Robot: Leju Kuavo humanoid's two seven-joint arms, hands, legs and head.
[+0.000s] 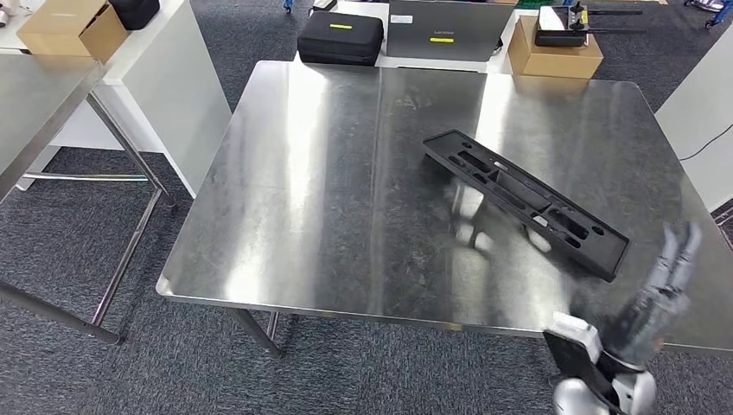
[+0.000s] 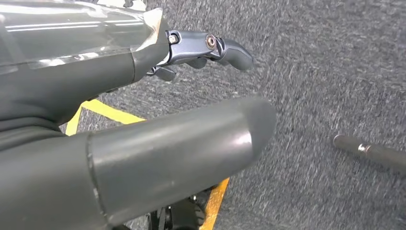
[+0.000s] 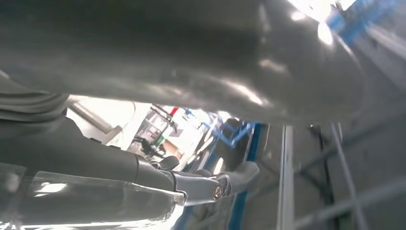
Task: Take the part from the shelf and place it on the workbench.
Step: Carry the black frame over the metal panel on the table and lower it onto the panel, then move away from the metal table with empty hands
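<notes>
The part (image 1: 527, 201), a long black plastic tray with several recesses, lies flat and slanted on the right half of the steel workbench (image 1: 328, 190). My right hand (image 1: 667, 281) is blurred just right of the part's near end, above the bench's front right corner. It holds nothing and is apart from the part. In the right wrist view its thumb and fingers (image 3: 225, 182) are spread with nothing between them. My left hand (image 2: 182, 143) hangs over the grey carpet, its fingers (image 2: 215, 50) extended and holding nothing.
A black case (image 1: 341, 38), a grey laptop (image 1: 442, 30) and a cardboard box (image 1: 553, 52) sit beyond the bench's far edge. A second steel table (image 1: 43, 104) stands at the left. Under my left hand are yellow floor tape (image 2: 103, 111) and a dark rod (image 2: 368, 151).
</notes>
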